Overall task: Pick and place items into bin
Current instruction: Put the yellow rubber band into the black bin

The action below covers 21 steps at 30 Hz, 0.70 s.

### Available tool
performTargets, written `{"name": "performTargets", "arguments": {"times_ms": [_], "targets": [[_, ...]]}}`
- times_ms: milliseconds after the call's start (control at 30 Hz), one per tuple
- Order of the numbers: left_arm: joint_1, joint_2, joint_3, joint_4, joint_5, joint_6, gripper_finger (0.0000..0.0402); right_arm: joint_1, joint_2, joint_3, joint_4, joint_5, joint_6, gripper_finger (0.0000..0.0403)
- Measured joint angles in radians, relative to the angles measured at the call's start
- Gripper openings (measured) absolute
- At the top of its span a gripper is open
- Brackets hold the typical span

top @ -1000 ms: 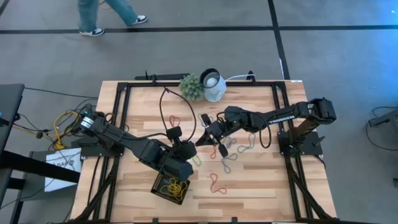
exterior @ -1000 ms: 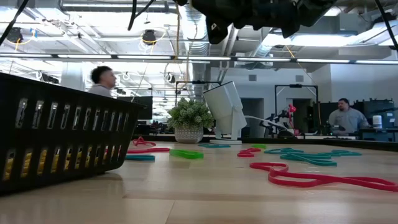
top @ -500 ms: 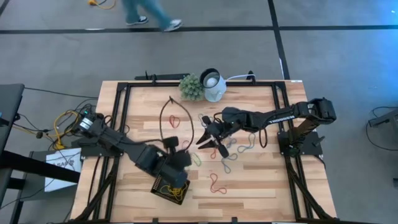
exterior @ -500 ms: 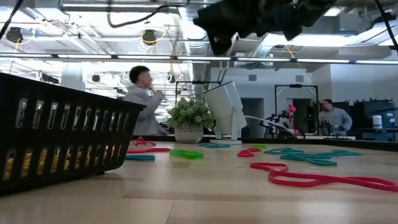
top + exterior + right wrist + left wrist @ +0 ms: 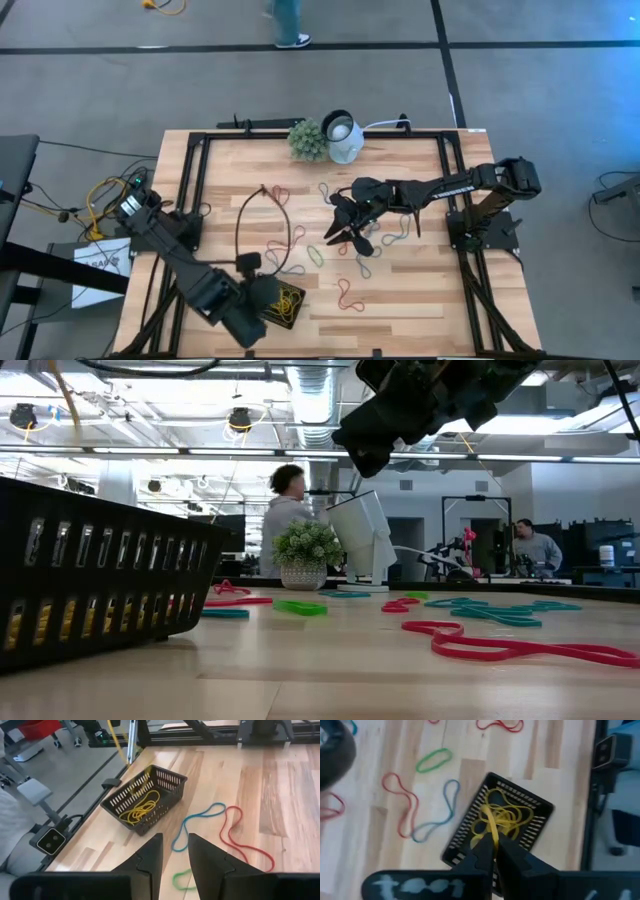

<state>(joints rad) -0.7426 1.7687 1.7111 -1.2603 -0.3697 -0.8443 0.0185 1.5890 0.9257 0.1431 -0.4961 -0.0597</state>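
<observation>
The bin [image 5: 288, 305], a small black slotted tray, stands near the table's near edge with several yellow bands [image 5: 502, 815] in it. It also shows in the right wrist view [image 5: 165, 777] and large at the left of the low view [image 5: 100, 580]. My left gripper [image 5: 493, 845] hovers over the bin's near-left side [image 5: 262, 310], shut on a yellow band. My right gripper [image 5: 172, 855] is open and empty above the table's middle [image 5: 348, 234], over loose red [image 5: 347, 293], green [image 5: 315, 255] and blue [image 5: 365, 262] bands lying flat. My left gripper pinches a yellow band [image 5: 493, 832] between its two shut fingertips. The fingers slant down from the table's near-left side. The band hangs from the fingertips, its lower end free in the air above the bin.
A green plant ball [image 5: 308, 140] and a white round lamp-like object [image 5: 343, 135] stand at the far edge. A black cable [image 5: 245, 215] loops over the table's left half. More bands [image 5: 282, 193] lie scattered mid-table. A person [image 5: 285, 520] walks behind the table.
My left gripper has moved from beyond the bin's far side to over the bin, staying shut. The black cable loop has swung left with the arm. A person has walked across behind the table.
</observation>
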Motion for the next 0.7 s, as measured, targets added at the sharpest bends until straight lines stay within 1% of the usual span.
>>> {"name": "performTargets", "arguments": {"times_ms": [167, 333, 467, 600, 700], "targets": [[-0.037, 0.000, 0.000, 0.003, -0.009, -0.084, 0.0000, 0.000, 0.000, 0.000, 0.006, 0.001, 0.000, 0.0087], [-0.044, -0.001, -0.007, 0.013, -0.085, -0.063, 0.0000, 0.000, 0.000, 0.000, 0.006, 0.002, 0.007, 0.0087], [-0.021, -0.002, -0.094, 0.098, -0.074, 0.003, 0.0000, 0.000, 0.000, 0.000, 0.006, 0.002, 0.007, 0.0087], [0.008, 0.000, -0.228, 0.264, 0.001, 0.029, 0.0000, 0.000, 0.000, 0.000, 0.006, 0.003, 0.007, 0.0087], [0.019, 0.001, -0.299, 0.362, 0.021, 0.082, 0.0000, -0.002, 0.000, 0.000, 0.006, 0.003, 0.007, 0.0087]]}}
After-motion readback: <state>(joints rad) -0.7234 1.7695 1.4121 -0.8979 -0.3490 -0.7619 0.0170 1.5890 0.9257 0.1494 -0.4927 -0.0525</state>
